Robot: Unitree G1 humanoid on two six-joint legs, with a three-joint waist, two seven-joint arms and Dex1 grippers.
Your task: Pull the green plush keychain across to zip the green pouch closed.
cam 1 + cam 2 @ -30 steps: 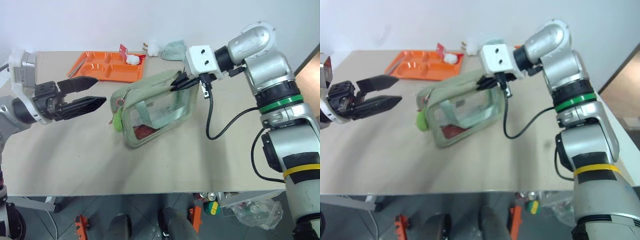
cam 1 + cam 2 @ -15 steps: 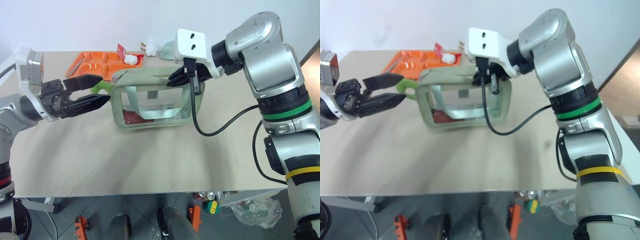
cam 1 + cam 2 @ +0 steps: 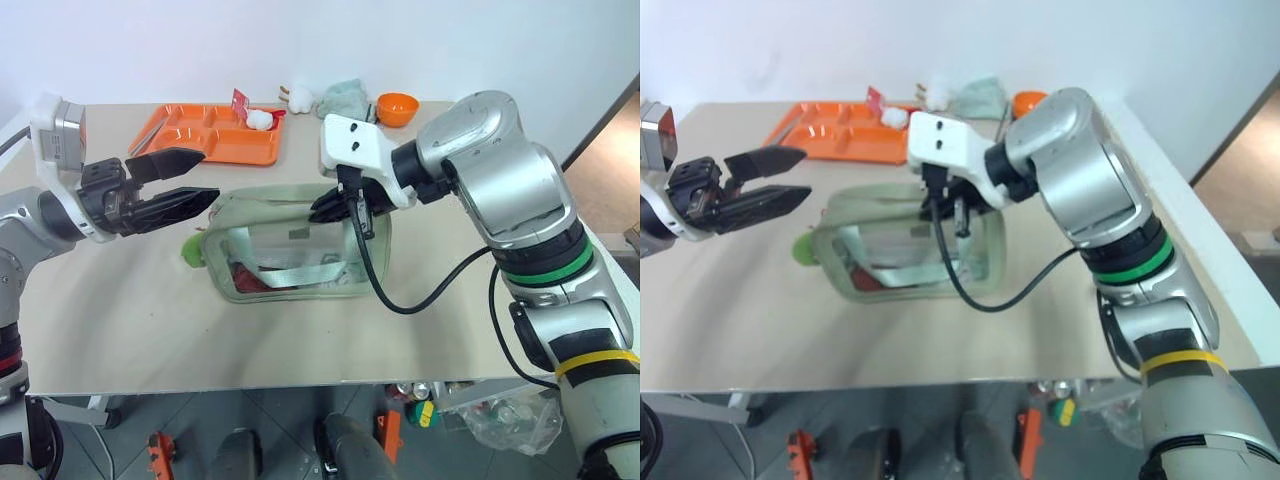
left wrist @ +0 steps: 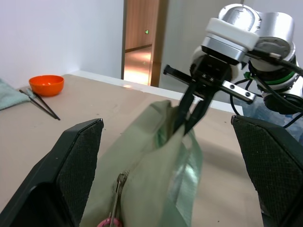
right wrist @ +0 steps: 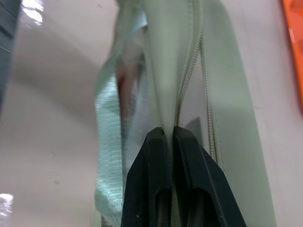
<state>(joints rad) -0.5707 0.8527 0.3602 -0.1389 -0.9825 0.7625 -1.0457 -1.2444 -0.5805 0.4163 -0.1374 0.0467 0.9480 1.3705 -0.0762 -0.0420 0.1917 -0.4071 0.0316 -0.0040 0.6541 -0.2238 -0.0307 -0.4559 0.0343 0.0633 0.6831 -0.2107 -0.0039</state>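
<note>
Keychain (image 3: 191, 248) at pouch (image 3: 290, 262) nine-o'clock end | right gripper (image 3: 330, 207) jaws clenched on pouch fabric | left gripper (image 3: 185, 181) jaws released | next you grasp keychain, pull toward three o'clock.

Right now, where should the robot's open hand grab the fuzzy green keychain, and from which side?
Probably the fuzzy body of the green plush keychain, from the left. It hangs clear off the green pouch's left end, facing the open left end effector, while the right end effector pinches the pouch's top fabric.
</note>
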